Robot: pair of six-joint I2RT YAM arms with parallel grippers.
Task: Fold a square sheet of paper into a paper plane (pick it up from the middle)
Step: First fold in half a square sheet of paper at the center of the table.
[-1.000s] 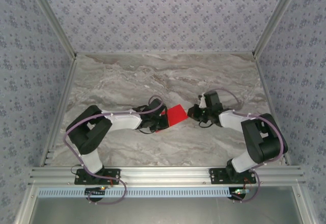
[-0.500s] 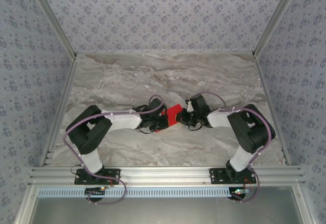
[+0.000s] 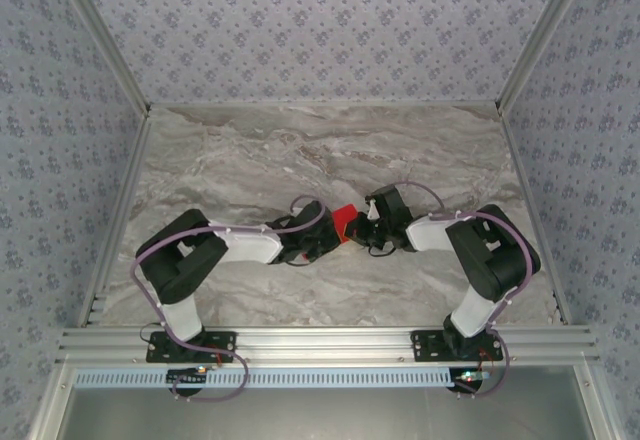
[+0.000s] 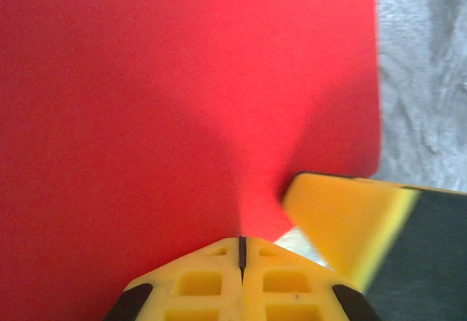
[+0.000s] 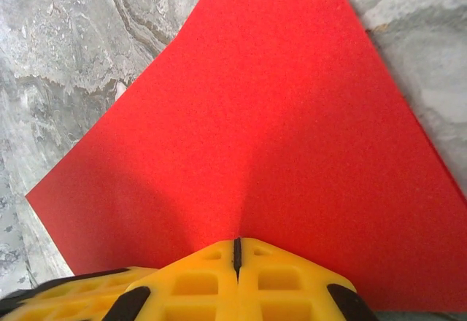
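Shut and pressing on the paper [image 3: 345,222] from above: left gripper [image 4: 242,242] and right gripper [image 5: 236,242], tips just beside each other, midway left to right. Paper folded over and lying flat on the table. Could tear if pulled apart, crumple if pushed together, or slip and skew the crease if either gripper eases off.

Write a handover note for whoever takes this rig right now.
Left gripper: shut, pressing on the folded sheet of paper.
Right gripper: shut, pressing on the same sheet close beside the left one.
Sheet: under the two grippers on the middle of the table, folded and flat.
Done: the sheet is folded in half, and both grippers press on it.
Left: the folds after the first one; no plane shape shows.
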